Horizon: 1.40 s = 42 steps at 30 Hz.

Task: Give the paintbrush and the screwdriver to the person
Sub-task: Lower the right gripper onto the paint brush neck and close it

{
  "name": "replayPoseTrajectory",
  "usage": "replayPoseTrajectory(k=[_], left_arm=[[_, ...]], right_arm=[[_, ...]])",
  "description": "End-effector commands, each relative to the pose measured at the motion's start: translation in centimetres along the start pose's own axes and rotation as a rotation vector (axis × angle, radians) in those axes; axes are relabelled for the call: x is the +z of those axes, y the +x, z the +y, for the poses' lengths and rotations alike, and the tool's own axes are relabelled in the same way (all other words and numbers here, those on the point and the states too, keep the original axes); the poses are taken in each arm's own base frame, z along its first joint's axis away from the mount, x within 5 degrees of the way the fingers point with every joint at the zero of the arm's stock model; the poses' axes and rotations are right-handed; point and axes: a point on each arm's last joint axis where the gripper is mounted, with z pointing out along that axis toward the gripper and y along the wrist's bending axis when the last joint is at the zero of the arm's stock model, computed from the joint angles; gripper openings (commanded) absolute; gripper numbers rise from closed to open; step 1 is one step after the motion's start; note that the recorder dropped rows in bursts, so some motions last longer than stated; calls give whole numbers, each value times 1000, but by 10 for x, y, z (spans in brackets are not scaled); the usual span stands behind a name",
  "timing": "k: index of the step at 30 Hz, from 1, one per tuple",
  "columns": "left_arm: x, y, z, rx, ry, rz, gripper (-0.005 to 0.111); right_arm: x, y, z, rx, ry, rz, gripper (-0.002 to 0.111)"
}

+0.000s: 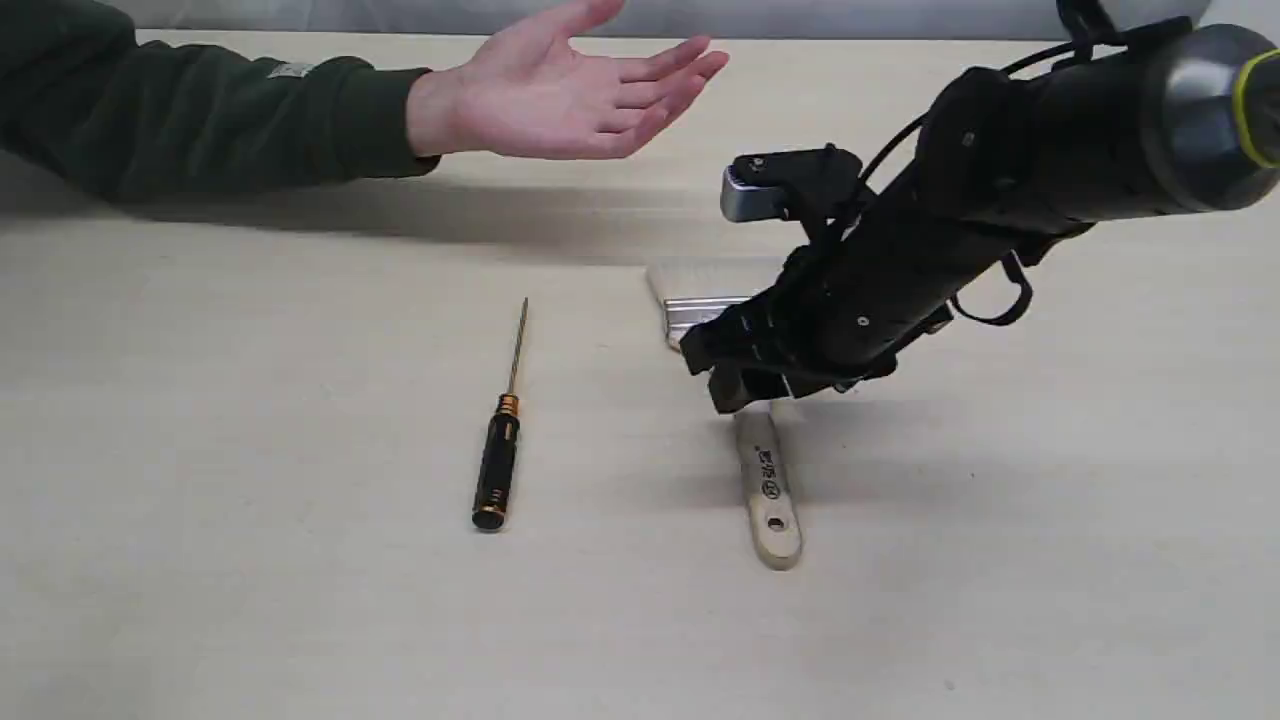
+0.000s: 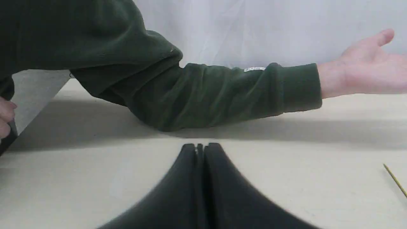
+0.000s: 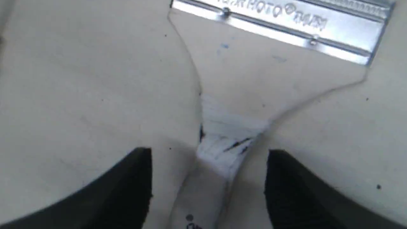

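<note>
The paintbrush (image 1: 771, 495) lies flat on the table, bristles toward the back, handle with a hole toward the front. My right gripper (image 1: 748, 385) hovers low over the handle's neck, open, one finger on each side of it (image 3: 222, 152); the silver ferrule (image 3: 286, 22) shows just beyond. The screwdriver (image 1: 497, 455) lies left of the brush, its golden shaft pointing back; only its tip (image 2: 396, 181) shows in the left wrist view. The person's open hand (image 1: 580, 95) is held palm up over the back of the table, sleeve (image 2: 222, 92) resting on it. My left gripper (image 2: 200, 147) is shut, holding nothing.
The pale wooden table (image 1: 250, 600) carries only the two tools. The person's forearm (image 1: 200, 120) stretches in from the back left. The black right arm (image 1: 1000, 200) slants down from the upper right. A second hand (image 2: 4, 117) shows at the edge of the left wrist view.
</note>
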Motion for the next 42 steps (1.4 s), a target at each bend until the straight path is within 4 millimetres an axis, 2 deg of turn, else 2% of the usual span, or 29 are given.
replayPoseTrajectory(k=[1,10,17,22,30,35,37,42], left_arm=[[0,-1,-1,-4,8,-12,0],[0,-1,-1,-4,8,-12,0],[0,0,-1,-6,8,-9,0],[0,0,-1,-6,8,-11,0],[0,0,-1,-6,8,-11,0],[0,0,-1,-6,8,-11,0],[0,0,-1,-6,8,-11,0],[0,0,-1,-6,8,-11,0]], right_arm=[[3,1,1,3,-8,26,56],[21,5,-4,30,3,72,56],[25,3,-6,37,19,71,56],[30,-1,-13,41,101,156,49],[42,-1,4,-53,142,203,46],[41,0,2,-72,168,224,46],[40,0,0,-84,199,234,41],[39,1,-5,-136,241,256,14]])
